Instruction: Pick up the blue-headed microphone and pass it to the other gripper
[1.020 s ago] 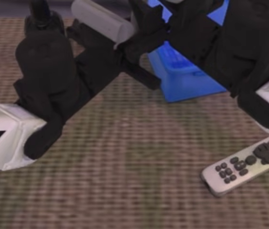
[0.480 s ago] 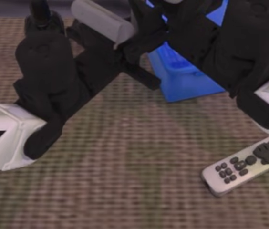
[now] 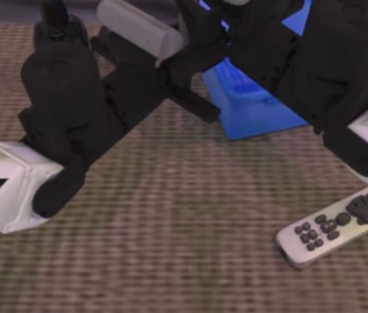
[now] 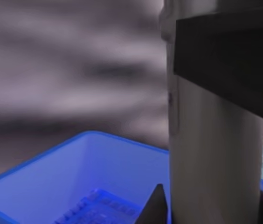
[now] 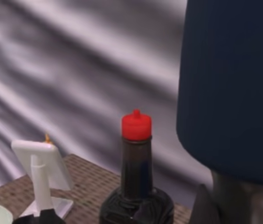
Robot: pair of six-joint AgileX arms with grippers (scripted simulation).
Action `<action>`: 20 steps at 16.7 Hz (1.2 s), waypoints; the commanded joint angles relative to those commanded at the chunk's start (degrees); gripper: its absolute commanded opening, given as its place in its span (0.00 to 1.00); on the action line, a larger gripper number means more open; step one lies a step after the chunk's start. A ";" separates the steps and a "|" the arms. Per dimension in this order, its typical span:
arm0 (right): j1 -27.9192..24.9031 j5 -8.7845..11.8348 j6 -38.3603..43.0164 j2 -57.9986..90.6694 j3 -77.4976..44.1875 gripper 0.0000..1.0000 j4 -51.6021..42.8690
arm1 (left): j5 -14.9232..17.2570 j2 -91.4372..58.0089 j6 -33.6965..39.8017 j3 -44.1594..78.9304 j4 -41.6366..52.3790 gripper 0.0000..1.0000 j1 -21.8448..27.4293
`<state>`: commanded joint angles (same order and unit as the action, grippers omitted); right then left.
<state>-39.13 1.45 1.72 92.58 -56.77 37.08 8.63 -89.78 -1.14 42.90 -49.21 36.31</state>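
Look toward twelve o'clock on the woven brown bench [image 3: 184, 248]: your two black grippers meet there, above the bright blue plastic basket [image 3: 256, 107]. The blue-headed microphone with its slim silver-grey handle [image 4: 215, 154] sits between them. In the left wrist view, the left gripper [image 3: 190, 91] has its jaws pinching the grey handle, one dark finger [image 4: 229, 51] pressed on it. In the right wrist view, the dark-blue foam head fills the space by the right gripper [image 3: 200, 39]; you cannot tell how its jaws stand. A dark bottle with a red cap [image 5: 136, 177] stands behind. A silver-grey remote with black buttons [image 3: 334, 225] lies at four o'clock.
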 joint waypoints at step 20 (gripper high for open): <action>0.18 -0.58 -0.57 -0.67 -0.27 0.00 0.05 | -1.80 -0.27 -1.03 -0.66 0.10 1.00 -1.47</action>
<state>-38.95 0.87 1.15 91.92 -57.04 37.12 6.82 -90.05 -2.17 42.25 -49.11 34.84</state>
